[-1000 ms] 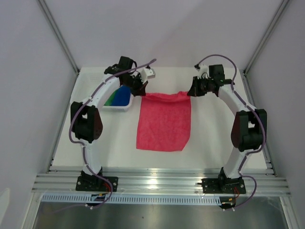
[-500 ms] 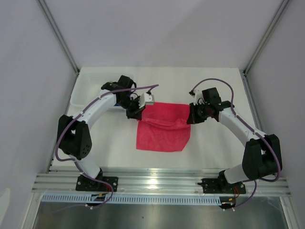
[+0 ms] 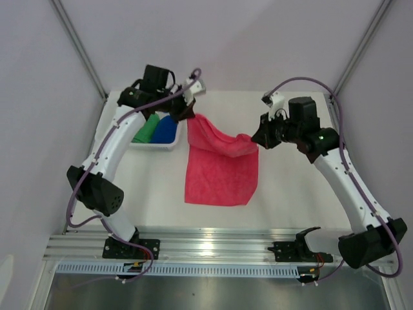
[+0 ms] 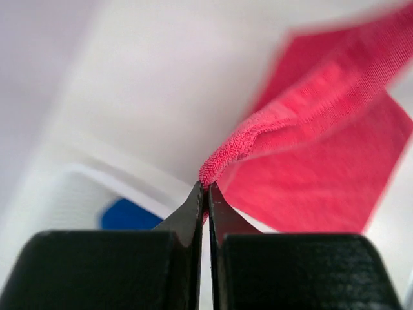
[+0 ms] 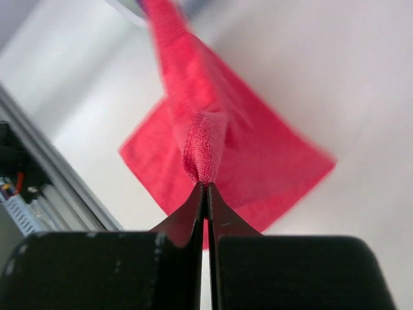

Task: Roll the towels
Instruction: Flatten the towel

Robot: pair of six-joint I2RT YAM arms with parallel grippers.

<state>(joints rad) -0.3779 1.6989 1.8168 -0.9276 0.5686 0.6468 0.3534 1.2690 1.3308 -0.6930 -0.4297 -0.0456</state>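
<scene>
Landmark: basket (image 3: pixel 155 146), far-left on tabletop (image 3: pixel 290 194). Inside basket: left basket towel (image 3: pixel 147 129) and right basket towel (image 3: pixel 166 129), side by side. Just right of basket: spread towel (image 3: pixel 219 174), near part flat on tabletop, far edge lifted off it. Far-left corner pinched in left gripper (image 3: pixel 191 117), just right of basket's far-right corner and above it. Far-right corner pinched in right gripper (image 3: pixel 258 137), well right of basket.

The pink-red towel (image 3: pixel 222 171) spans the middle of the table (image 3: pixel 293 194). The basket (image 3: pixel 158 146) blocks the far left. The right side is free.
</scene>
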